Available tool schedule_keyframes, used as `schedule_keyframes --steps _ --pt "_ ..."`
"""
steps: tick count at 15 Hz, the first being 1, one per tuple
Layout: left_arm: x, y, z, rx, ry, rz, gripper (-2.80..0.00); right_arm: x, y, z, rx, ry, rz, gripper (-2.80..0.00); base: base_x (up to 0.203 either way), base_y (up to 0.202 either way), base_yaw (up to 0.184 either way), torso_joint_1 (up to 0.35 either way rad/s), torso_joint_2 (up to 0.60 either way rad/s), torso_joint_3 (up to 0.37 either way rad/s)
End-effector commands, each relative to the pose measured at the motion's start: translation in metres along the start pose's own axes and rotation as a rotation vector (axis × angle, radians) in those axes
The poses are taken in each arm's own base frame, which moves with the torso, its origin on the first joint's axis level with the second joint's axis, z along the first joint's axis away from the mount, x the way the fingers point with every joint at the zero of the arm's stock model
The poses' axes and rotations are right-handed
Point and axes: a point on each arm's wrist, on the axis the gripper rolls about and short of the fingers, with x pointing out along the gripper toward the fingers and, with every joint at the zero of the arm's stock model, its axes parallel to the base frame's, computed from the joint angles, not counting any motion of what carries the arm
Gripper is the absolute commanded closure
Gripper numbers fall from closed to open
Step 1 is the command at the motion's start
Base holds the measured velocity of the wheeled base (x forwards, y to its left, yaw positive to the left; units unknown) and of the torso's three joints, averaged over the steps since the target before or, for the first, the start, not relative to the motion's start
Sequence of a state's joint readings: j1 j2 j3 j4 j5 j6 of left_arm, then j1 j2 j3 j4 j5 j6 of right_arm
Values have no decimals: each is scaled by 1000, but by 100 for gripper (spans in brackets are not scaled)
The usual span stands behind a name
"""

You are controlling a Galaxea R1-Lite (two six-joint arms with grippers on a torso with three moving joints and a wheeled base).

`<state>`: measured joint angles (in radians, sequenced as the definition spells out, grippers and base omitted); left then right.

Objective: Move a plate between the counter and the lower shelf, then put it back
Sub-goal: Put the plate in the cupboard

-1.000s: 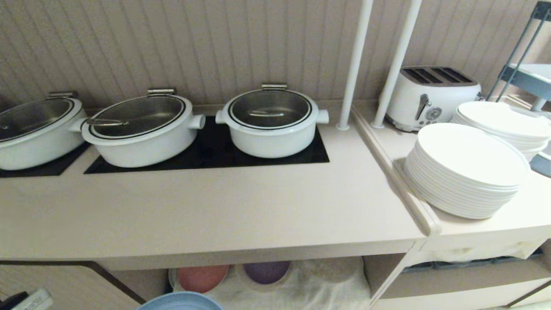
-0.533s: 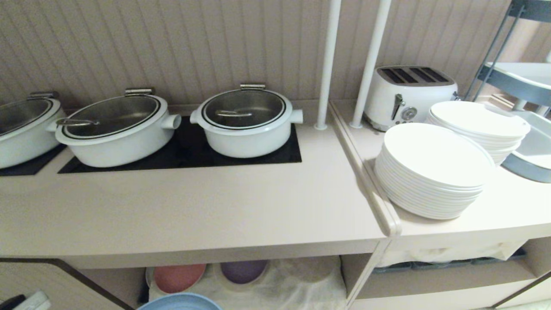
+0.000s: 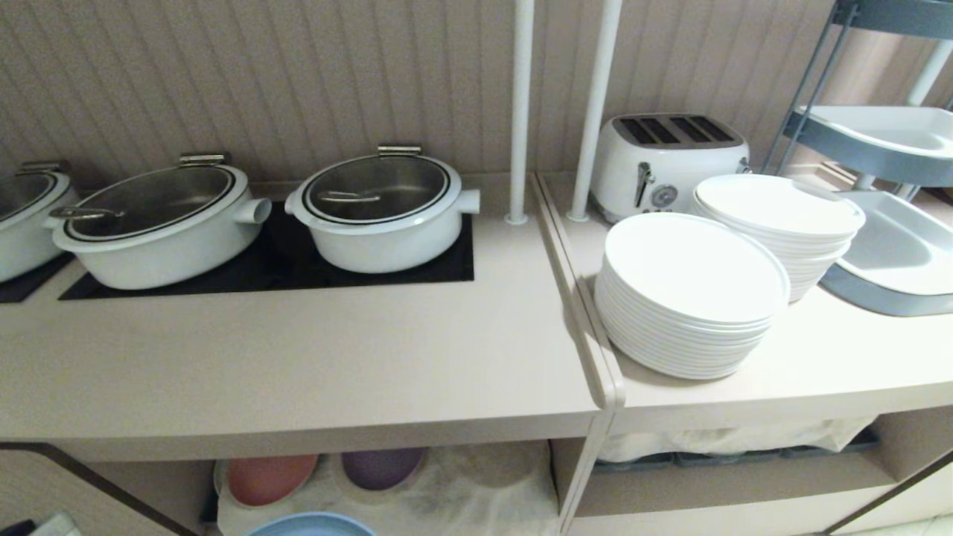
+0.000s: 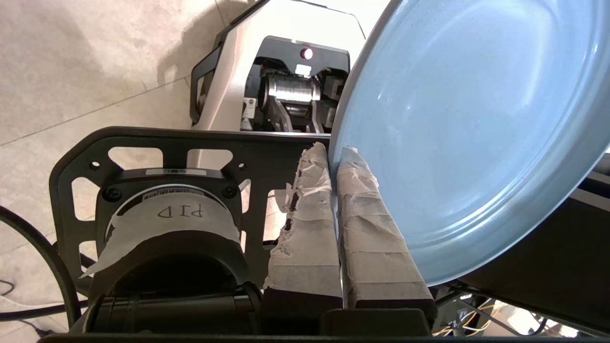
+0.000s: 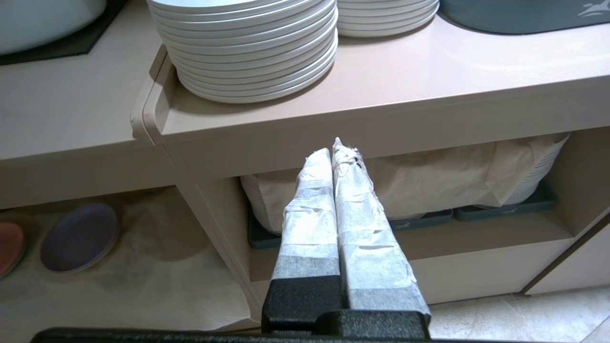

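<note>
**Left claw grips the blue plate below the tabletop edge**

The left claw (image 4: 333,152), its two fingers wrapped in white tape, is clenched on the rim of the round, matte light-blue plate (image 4: 467,128), one finger on each face of the rim. The plate is carried clear of any surface; in the head view only its far edge (image 3: 311,524) shows at the near bottom, in front of the beige lower shelf (image 3: 461,484) lined with rumpled white cloth. On that cloth lie a round pink plate (image 3: 269,476) and, just to its right, a round purple plate (image 3: 380,467).

The right claw (image 5: 333,147), also tape-wrapped, hangs with its fingers pressed together and holding nothing, in front of the cabinet to the right.

Above the shelf runs the long beige tabletop (image 3: 298,357) with black inset panels, where white lidded pots (image 3: 380,212) stand at the far side. Right of its raised edge strip, stacked glossy white plates (image 3: 689,294) sit near a white toaster (image 3: 666,164)
</note>
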<state>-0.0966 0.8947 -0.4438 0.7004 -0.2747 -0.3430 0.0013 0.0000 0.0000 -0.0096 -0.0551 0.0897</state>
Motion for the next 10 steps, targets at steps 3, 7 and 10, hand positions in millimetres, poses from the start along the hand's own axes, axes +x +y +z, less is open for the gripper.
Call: schedule_keyframes --steps 3,7,10 --pt "-1 0 -1 -1 -2 -2 0 0 0 0 1 -1 0 0 0 0 0 0 0 0" --pt "0 0 -1 -1 -3 -2 0 0 0 0 0 2 0 0 0 0 0 0 0 0" --pt "-2 1 -5 5 -24 -10 0 0 0 0 1 -1 0 0 0 0 0 0 0 0"
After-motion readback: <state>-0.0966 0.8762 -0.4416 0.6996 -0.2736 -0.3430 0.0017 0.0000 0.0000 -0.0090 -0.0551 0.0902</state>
